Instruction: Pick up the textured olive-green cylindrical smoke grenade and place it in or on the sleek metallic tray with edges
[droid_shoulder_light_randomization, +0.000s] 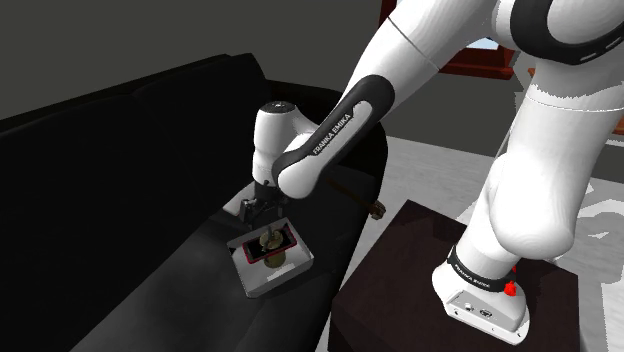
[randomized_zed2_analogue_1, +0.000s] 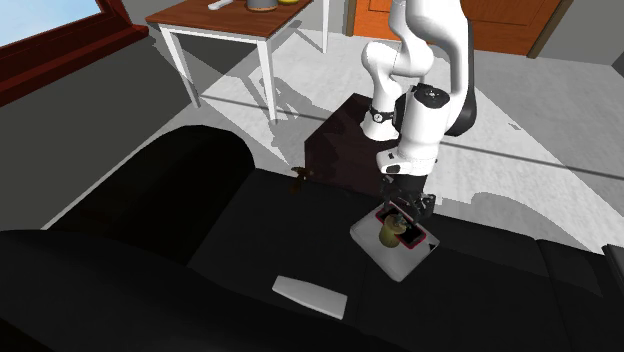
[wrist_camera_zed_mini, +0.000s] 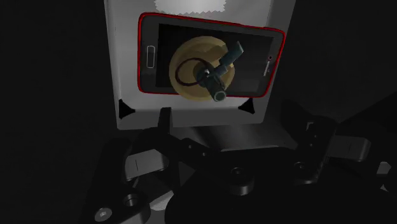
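The olive-green cylindrical smoke grenade (wrist_camera_zed_mini: 202, 69) stands upright in the flat grey metallic tray (wrist_camera_zed_mini: 124, 57) on the black sofa's (droid_shoulder_light_randomization: 120, 200) seat, with a red-edged black smartphone raised around its upper part. The black 2-finger gripper (droid_shoulder_light_randomization: 262, 210) hovers just above the grenade, its fingers (wrist_camera_zed_mini: 164, 130) spread apart and clasping nothing.

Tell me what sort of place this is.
Probably a living room in a house: a black sofa, a wooden table with white legs, and an orange-brown door behind the arm.
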